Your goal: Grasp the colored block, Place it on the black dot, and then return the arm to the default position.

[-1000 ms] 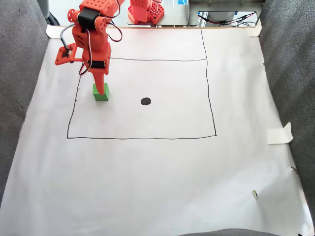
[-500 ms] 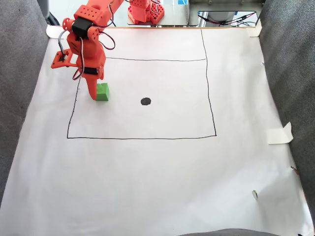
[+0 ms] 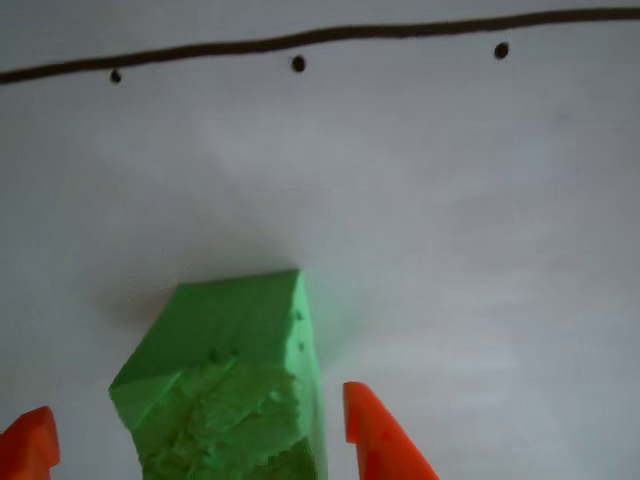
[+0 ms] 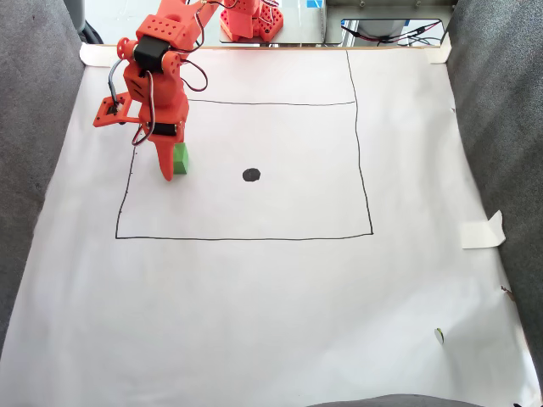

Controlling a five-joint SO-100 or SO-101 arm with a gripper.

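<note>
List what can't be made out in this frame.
- Small green foam cube: fixed view, mostly covered by the orange end effector.
- Contact between fingers and cube: other view, bottom edge cuts both off.
- Small pale object on white paper: fixed view, too small.

green block (image 3: 230,380), black dot (image 4: 251,175) apart

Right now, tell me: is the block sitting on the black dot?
No, the block sits well left of the black dot in the fixed view.

No readable text, label, brand, number or sign appears in either view.
</note>
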